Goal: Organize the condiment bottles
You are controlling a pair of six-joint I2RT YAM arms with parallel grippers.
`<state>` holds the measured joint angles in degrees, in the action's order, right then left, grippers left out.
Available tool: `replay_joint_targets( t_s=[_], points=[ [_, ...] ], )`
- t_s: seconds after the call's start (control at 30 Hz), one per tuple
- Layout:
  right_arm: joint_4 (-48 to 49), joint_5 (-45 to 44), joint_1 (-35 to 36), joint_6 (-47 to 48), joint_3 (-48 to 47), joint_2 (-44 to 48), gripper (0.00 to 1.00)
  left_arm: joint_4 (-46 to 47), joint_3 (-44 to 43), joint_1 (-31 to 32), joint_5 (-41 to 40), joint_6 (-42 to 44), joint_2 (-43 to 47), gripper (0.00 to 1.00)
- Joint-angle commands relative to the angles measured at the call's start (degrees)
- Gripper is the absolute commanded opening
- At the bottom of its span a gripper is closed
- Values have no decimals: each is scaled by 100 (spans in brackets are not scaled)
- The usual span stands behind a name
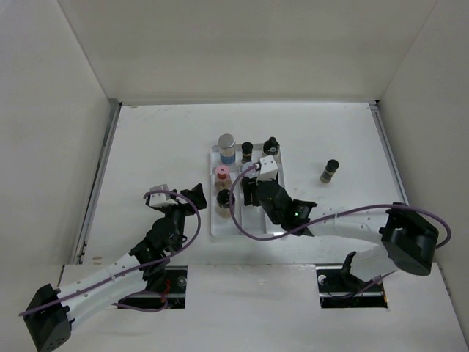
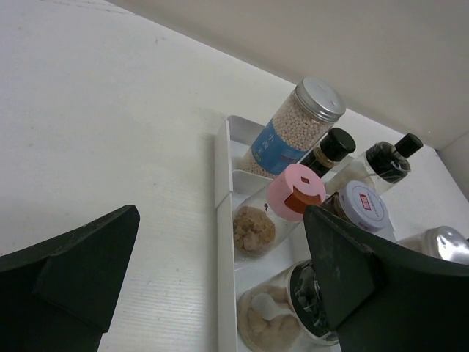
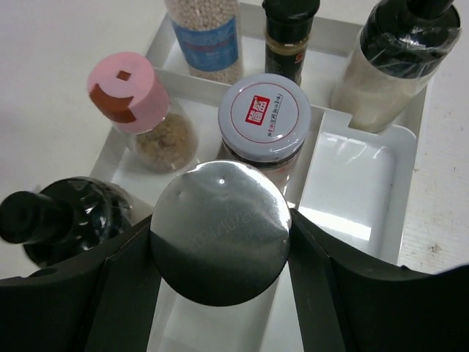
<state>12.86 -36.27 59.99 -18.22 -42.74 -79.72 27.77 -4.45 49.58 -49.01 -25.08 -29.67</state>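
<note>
- Right claw is clamped on a silver-capped jar, held over the tray.
- Just beyond it stands a white-lidded jar, with a pink-lidded jar to the left.
- Left claw is spread apart, holding nothing, beside the tray's left wall.
- A lone bottle stands well apart, right of the tray.

A white tray with little walls inside sits on the white table. From the right pincer's camera, one bare tray box lies just ahead of the pincer, a bit to its right (shiny where light hits it). From the left pincer's camera, the tray's long side wall runs between the two fingers. Tall pale walls stand around the table.
</note>
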Motion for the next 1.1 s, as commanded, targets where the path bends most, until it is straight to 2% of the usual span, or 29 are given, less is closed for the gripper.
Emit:
replay_joint_targets(
  t_s=[0.0,0.07,0.17,0.23,0.33,0.4,0.5,0.57,0.67,0.77,1.0,1.07],
  points=[
    [832,-222,-123,-50,-463,-131,52,264,5,38,6,65,67,98],
    [832,-257,-123,-68,-463,-201,58,247,14,38,6,74,93,98],
    [753,-336,-123,-94,-411,-132,88,238,14,47,6,74,111,98],
    [631,-372,-123,-112,-323,157,99,238,14,56,15,74,102,98],
    [393,-512,-149,-234,-34,947,100,238,5,100,15,74,93,98],
    [287,-513,-490,-366,247,1571,100,238,5,135,-11,74,102,98],
    [-133,-600,-1455,-717,564,2336,100,238,-3,161,-20,38,128,100],
    [-616,-740,-2246,-911,583,2505,100,238,-3,179,-29,30,154,100],
    [-1189,-654,-3687,-859,399,2199,100,246,5,188,-38,21,128,100],
    [-1181,-14,-4454,-789,284,1734,100,290,-3,188,-29,21,23,100],
    [-979,928,-4807,-788,-85,697,100,299,-39,249,-20,12,-65,100],
    [-979,1034,-4861,-824,-173,441,96,291,-30,249,-20,12,-21,100]
  ],
)
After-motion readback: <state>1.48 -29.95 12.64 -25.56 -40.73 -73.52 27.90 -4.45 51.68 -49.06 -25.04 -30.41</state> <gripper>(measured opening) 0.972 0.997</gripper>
